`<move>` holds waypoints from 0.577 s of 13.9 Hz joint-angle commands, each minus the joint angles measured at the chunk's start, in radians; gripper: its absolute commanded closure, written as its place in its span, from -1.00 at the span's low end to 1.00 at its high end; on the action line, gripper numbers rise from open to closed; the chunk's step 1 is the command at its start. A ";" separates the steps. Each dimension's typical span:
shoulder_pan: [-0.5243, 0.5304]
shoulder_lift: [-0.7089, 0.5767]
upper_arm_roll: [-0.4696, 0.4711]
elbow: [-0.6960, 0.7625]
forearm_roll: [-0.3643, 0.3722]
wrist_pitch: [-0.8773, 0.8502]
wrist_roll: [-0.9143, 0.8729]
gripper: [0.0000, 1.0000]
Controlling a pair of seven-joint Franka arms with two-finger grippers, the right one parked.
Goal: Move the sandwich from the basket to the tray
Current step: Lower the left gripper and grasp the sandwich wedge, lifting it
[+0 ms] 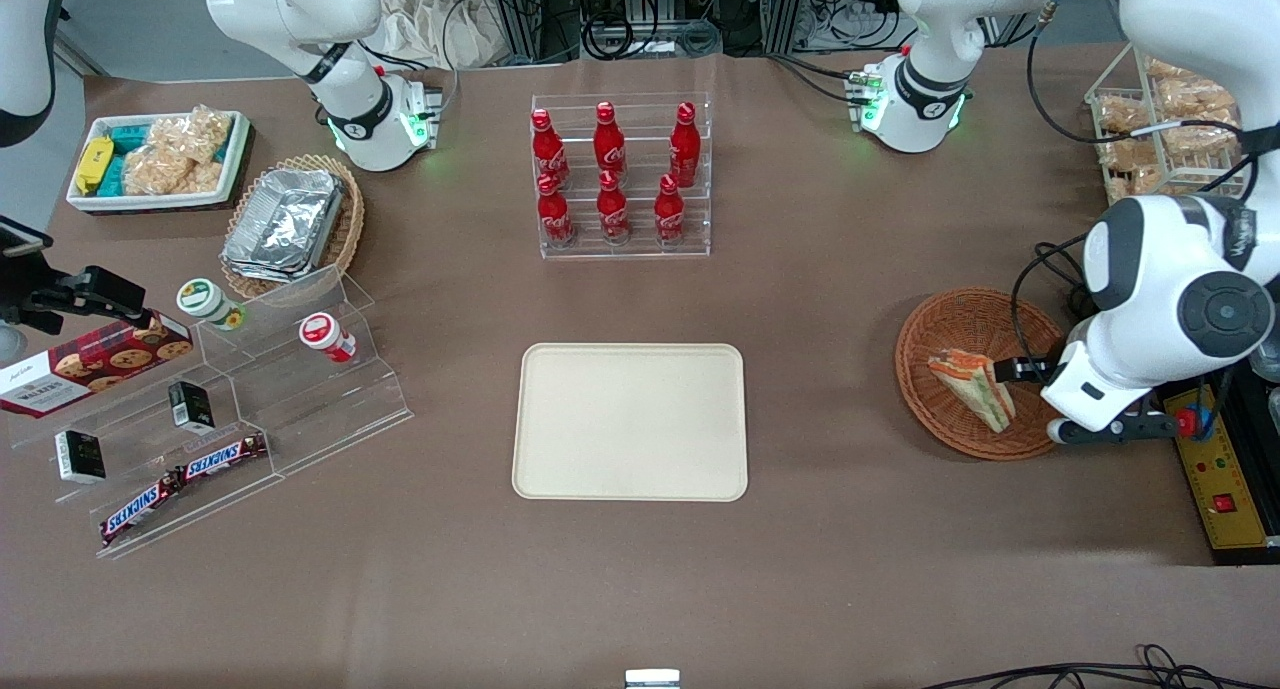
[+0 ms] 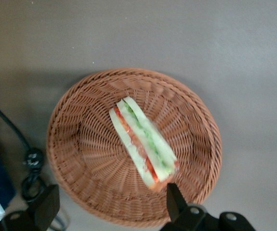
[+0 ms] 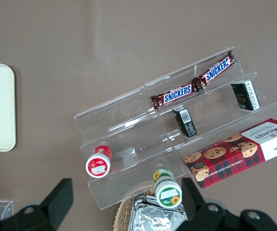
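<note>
The sandwich (image 1: 972, 389), a pale wedge with red and green layers in clear wrap, lies in the round reddish-brown basket (image 1: 935, 321) toward the working arm's end of the table. In the left wrist view the sandwich (image 2: 143, 144) lies slantwise across the basket (image 2: 80, 144). My gripper (image 1: 1025, 384) hovers over the basket's rim beside the sandwich. It is open (image 2: 112, 207), its fingers (image 2: 176, 199) wide apart with nothing between them, and one fingertip is close to the sandwich's end. The cream tray (image 1: 630, 421) lies flat at the table's middle.
A clear rack of red cola bottles (image 1: 615, 174) stands farther from the camera than the tray. A white wire rack of bagged snacks (image 1: 1165, 119) and a yellow control box (image 1: 1220, 479) flank the basket. Acrylic steps with snacks (image 1: 215, 409) are at the parked arm's end.
</note>
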 commanded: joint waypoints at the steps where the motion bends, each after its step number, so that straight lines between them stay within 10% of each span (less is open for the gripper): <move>1: 0.000 0.000 -0.005 -0.116 0.005 0.136 -0.150 -0.98; 8: 0.002 0.120 -0.005 -0.148 0.008 0.272 -0.330 -0.97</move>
